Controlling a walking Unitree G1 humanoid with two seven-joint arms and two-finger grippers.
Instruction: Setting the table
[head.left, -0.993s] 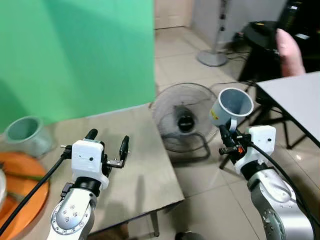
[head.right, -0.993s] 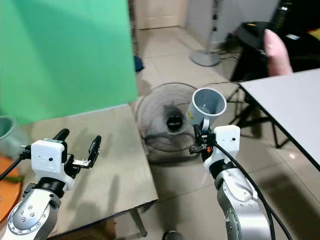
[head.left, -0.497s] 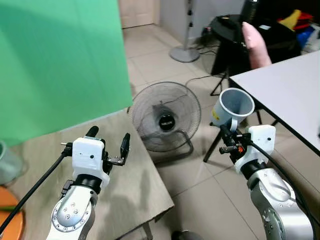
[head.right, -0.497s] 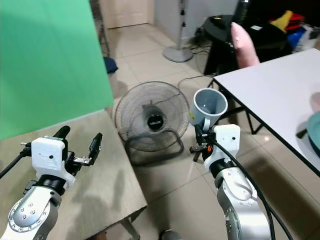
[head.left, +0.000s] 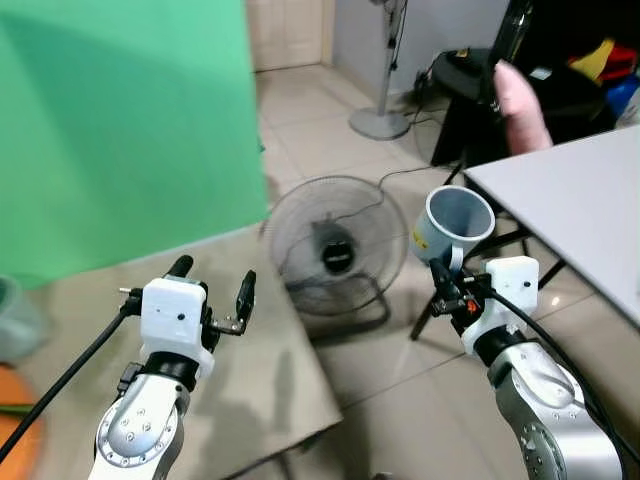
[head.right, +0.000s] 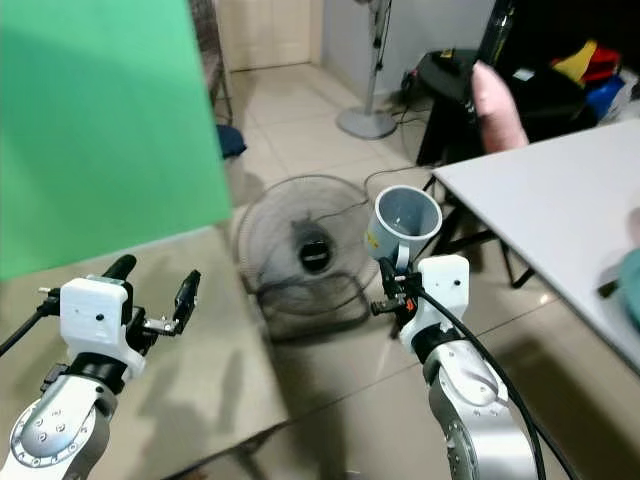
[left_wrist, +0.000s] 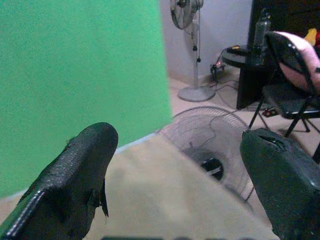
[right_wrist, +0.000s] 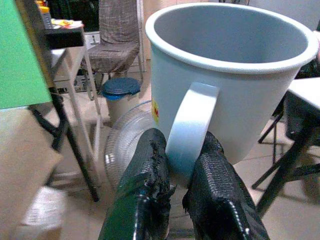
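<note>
Plainly, right fingers (right_wrist: 150, 180) pinching mug (right_wrist: 225, 75) handle, yellow label unreadable; left fingers (left_wrist: 75, 175) spread.

My right gripper (head.right: 392, 290) pinches the handle of a grey mug (head.right: 404, 225) above the floor fan (head.right: 304, 248). My left gripper (head.right: 152, 287) hovers spread over the beige table (head.right: 200, 380). A white table (head.right: 560, 215) stands right.

Floor fan (head.left: 338, 248) on tiled floor (head.left: 330, 130) beside green screen (head.left: 120, 120).
</note>
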